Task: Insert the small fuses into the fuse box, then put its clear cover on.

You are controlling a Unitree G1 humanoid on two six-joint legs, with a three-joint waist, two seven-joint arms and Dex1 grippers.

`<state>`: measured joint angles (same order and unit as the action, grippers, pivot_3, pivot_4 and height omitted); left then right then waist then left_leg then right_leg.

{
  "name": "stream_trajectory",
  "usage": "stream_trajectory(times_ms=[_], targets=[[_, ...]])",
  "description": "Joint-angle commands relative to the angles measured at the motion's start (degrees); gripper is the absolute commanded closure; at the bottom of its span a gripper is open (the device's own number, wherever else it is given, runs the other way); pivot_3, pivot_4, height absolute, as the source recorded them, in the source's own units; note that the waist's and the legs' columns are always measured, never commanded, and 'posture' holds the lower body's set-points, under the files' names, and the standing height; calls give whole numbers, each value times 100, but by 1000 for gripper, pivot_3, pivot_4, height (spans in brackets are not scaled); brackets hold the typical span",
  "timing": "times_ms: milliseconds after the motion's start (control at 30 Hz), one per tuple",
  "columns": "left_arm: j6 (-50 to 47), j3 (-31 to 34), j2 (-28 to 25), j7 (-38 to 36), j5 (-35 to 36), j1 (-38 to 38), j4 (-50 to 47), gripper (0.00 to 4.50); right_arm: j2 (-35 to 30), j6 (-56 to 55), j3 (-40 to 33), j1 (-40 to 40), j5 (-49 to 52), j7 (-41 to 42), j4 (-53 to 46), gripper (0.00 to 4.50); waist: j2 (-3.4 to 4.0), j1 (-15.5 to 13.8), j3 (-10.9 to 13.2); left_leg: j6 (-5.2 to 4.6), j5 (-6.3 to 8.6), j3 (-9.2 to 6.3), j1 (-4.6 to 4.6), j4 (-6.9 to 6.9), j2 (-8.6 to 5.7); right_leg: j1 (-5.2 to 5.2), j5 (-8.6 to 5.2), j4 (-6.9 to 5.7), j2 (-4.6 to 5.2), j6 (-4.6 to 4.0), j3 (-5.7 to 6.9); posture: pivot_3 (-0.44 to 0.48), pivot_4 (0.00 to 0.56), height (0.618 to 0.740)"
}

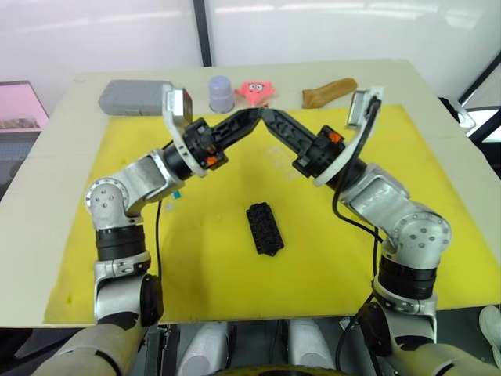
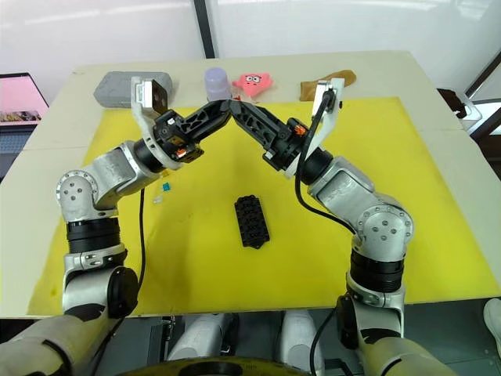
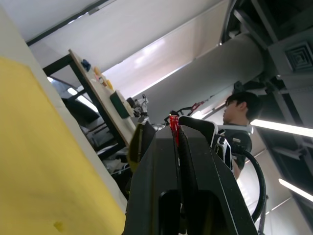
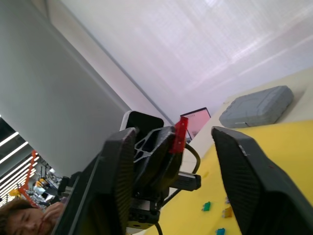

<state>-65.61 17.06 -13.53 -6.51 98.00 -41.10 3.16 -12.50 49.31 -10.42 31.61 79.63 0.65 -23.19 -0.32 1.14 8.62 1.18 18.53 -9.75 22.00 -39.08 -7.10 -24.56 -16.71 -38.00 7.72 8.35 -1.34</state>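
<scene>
The black fuse box (image 1: 264,228) lies on the yellow mat (image 1: 415,157), in front of both arms. High above the mat my two grippers meet tip to tip. My left gripper (image 3: 175,129) is shut on a small red fuse (image 3: 173,123) that sticks out between its fingertips. Facing it, my right gripper (image 4: 173,134) is open, its fingers (image 4: 244,171) spread on either side of the red fuse (image 4: 181,133) without touching it. Loose small fuses (image 2: 162,192) lie on the mat to the left of the box. The clear cover lies on the mat behind the box.
Along the table's far edge stand a grey case (image 1: 133,97), a purple cup (image 1: 221,93), a pink star toy (image 1: 255,91) and a brown object (image 1: 329,92). A person (image 3: 239,112) is off beyond the table.
</scene>
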Motion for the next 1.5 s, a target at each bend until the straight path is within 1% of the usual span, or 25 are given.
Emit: stream_trajectory(times_ms=[33, 100, 133, 200, 267, 300, 700, 800, 833, 933, 1000, 1033, 1067, 1133, 1167, 1233, 1267, 1333, 1433, 1500], targets=[[122, -36, -116, -105, 162, 16, -244, 4500, -61, -121, 3, 76, 195, -26, -146, 2604, 0, 1, 0, 0, 0, 1, 0, 0, 0, 0, 0, 0, 0, 0, 0, 0, 150, 740], [152, -67, -144, -118, 184, 21, -245, 4500, -74, -143, 8, 75, 228, -23, -149, 2604, 0, 1, 0, 0, 0, 0, 0, 0, 0, 0, 0, 0, 0, 0, 0, 0, 150, 740], [167, -80, -152, -120, 192, 17, -238, 4500, -86, -150, 9, 76, 241, -21, -144, 2821, 0, 1, 0, 0, 0, 0, 0, 0, 0, 0, 0, 0, 0, 0, 0, 0, 150, 740], [214, -112, -154, -113, 187, 1, -220, 4500, -109, -152, 18, 73, 284, -23, -151, 3394, 0, -3, 0, 0, 0, 0, 0, 0, 0, 0, 0, 0, 0, 0, 0, 0, 150, 740], [266, -145, -136, -92, 147, -1, -198, 4500, -104, -180, 9, 80, 433, -6, -194, 4368, 0, -6, 0, 0, 0, 0, 1, -1, -1, 0, 0, 0, 0, 0, 0, 0, 150, 740], [278, -159, -141, -101, 137, 0, -192, 4500, -112, -193, 9, 86, 485, -14, -203, 4456, 0, -3, 0, 0, 0, 0, 0, -1, -1, 0, 0, 0, 1, 0, -1, 0, 150, 740], [402, -265, -178, -99, 265, 34, -223, 4500, -316, -227, 92, 97, 575, -30, -190, 4456, 0, -3, 0, 0, 0, 1, 1, 0, 0, 0, 0, 0, 0, 0, -1, 0, 150, 740], [318, -266, -349, -288, 222, 130, -306, 3533, -354, -268, 45, 126, 695, -94, -183, 4500, 0, 4, 0, 0, 0, 1, 0, 0, 0, 0, 0, 0, 0, 0, -1, 0, 150, 740], [267, -250, -468, -378, 205, 153, -335, 3087, -381, -279, 33, 139, 742, -121, -185, 4500, 0, 7, 0, 0, 0, 1, 0, 0, 0, 0, 0, 0, 0, 0, -1, 0, 150, 740], [-39, -74, -1172, -829, 210, 232, -289, 1554, -526, -297, -26, 173, 927, -213, -211, 4500, 0, 37, 0, 0, 0, 1, 0, 5, 1, -5, 0, -1, -2, 0, -2, 0, 150, 740], [-407, -114, -1839, -1487, -86, 366, -433, 541, -712, -260, -61, 191, 1076, -207, -223, 4500, 2, 95, 0, 0, 0, 0, 1, 6, 2, -8, 0, -1, -4, 0, -2, 0, 150, 740], [-502, -162, -2059, -1732, -218, 407, -497, 12, -796, -248, -70, 201, 1139, -201, -224, 4500, 2, 109, 1, 0, 0, 0, 1, 9, 1, -8, 0, -2, -3, 0, -2, 0, 150, 740], [-647, -178, -2333, -1996, -282, 464, -564, 12, -945, -192, -89, 203, 1256, -168, -217, 4500, 3, 115, 1, 0, 0, -1, 1, 11, 1, -8, 0, 0, -4, 0, -1, 0, 150, 740], [-752, -206, -2663, -2418, -443, 545, -680, 12, -1179, -128, -95, 196, 1426, -117, -198, 4500, 4, 112, 1, 0, 0, -2, 1, 12, -1, -7, 0, 0, -2, 0, -1, 0, 150, 740], [-726, -248, -2847, -2724, -692, 629, -875, 12, -1351, -51, -95, 196, 1501, -59, -172, 4500, 4, 112, 1, 0, 0, -3, 1, 11, -1, -6, 0, 1, -3, 0, 0, 0, 150, 740], [-253, -549, -3368, -3629, -1728, 939, -1628, 12, -1959, 358, -59, 272, 1529, 338, -73, 4500, 6, 127, 2, 0, 0, -3, 1, 12, -1, -5, 0, 3, -2, 0, 0, 0, 150, 740], [-27, -686, -3557, -4006, -2127, 1056, -1891, 12, -2263, 571, -17, 323, 1501, 596, -35, 4500, 10, 129, 5, 0, 0, -2, 2, 14, 0, -6, 0, 5, -2, -1, -1, 0, 150, 740], [557, -906, -3756, -4581, -2812, 1234, -2230, 12, -2827, 907, 100, 435, 1312, 1207, -24, 4500, 15, 112, 8, -1, 0, 2, 2, 19, 0, -6, -1, 11, 0, -1, -1, 0, 150, 740], [1722, -1439, -3967, -5389, -4122, 1662, -2641, 12, -3709, 1222, 592, 625, 339, 2572, -348, 4500, 16, 91, 8, -1, 0, 7, 2, 21, 7, -1, -1, 25, -3, -1, 2, 0, 150, 740], [2413, -1763, -4074, -5804, -4859, 1967, -2778, 12, -4079, 1209, 965, 743, -278, 3312, -544, 4500, 17, 95, 9, -5, 3, 11, 3, 23, 7, 0, -1, 31, -2, -1, 2, 0, 150, 740]])
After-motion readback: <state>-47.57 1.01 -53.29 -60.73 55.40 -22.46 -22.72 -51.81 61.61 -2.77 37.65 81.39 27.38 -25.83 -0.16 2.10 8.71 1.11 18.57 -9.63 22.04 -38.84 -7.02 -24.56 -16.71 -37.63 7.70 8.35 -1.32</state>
